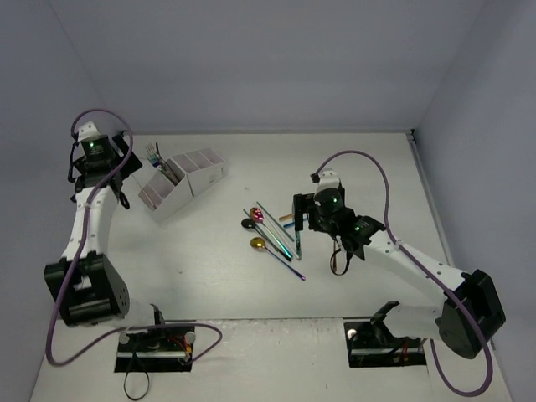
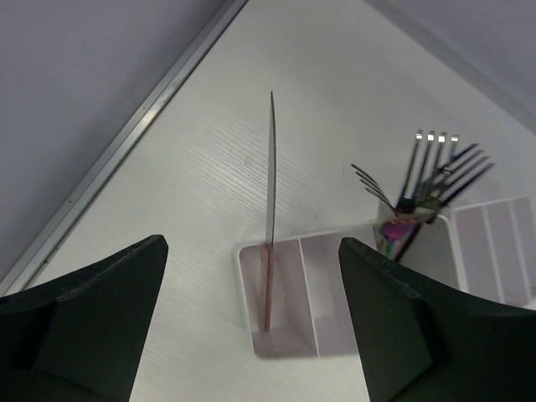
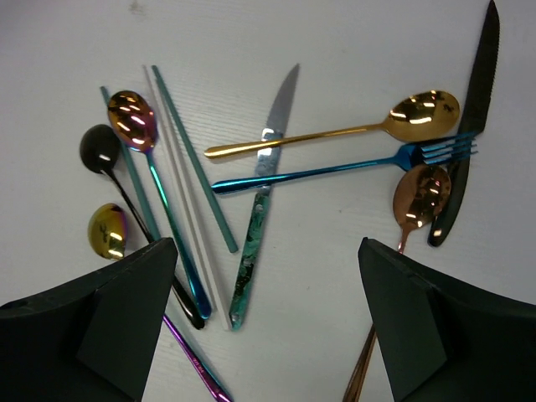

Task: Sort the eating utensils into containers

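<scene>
Your left gripper (image 2: 251, 251) gapes, so the knife (image 2: 270, 167) stands unheld in a caddy (image 2: 295, 289); right gripper (image 3: 268, 318) gapes above loose utensils (image 3: 251, 251)

White table (image 1: 352, 159): 2 white caddies (image 1: 205, 178) at left, loose utensils (image 3: 264, 180) mid-right.

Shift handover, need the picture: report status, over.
Left hand open above caddy; knife standing in end compartment, forks in another. Right hand open over loose utensils. Nothing blocking.

Lab rig: blank walls (image 1: 251, 59) enclose a white table (image 1: 377, 167).
</scene>
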Robot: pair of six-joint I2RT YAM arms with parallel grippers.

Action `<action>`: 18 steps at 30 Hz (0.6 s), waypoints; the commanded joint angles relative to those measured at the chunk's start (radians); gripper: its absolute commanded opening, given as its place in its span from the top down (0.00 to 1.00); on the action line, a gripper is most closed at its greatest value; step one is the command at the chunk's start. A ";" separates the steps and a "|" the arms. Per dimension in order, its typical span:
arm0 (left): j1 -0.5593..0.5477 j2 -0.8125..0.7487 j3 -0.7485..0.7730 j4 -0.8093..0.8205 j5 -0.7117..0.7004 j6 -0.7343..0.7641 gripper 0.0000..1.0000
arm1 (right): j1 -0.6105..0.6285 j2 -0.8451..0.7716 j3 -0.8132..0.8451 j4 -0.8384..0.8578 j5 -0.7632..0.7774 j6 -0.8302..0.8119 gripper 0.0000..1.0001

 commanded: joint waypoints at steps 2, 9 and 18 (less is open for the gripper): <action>-0.040 -0.218 0.004 -0.129 0.116 -0.047 0.18 | -0.054 0.082 0.029 -0.020 -0.012 0.102 0.15; -0.182 -0.417 -0.229 -0.143 0.355 -0.080 0.18 | -0.052 0.244 0.059 -0.020 -0.054 0.150 0.22; -0.352 -0.601 -0.349 -0.228 0.388 -0.093 0.18 | -0.045 0.418 0.134 -0.021 -0.033 0.174 0.34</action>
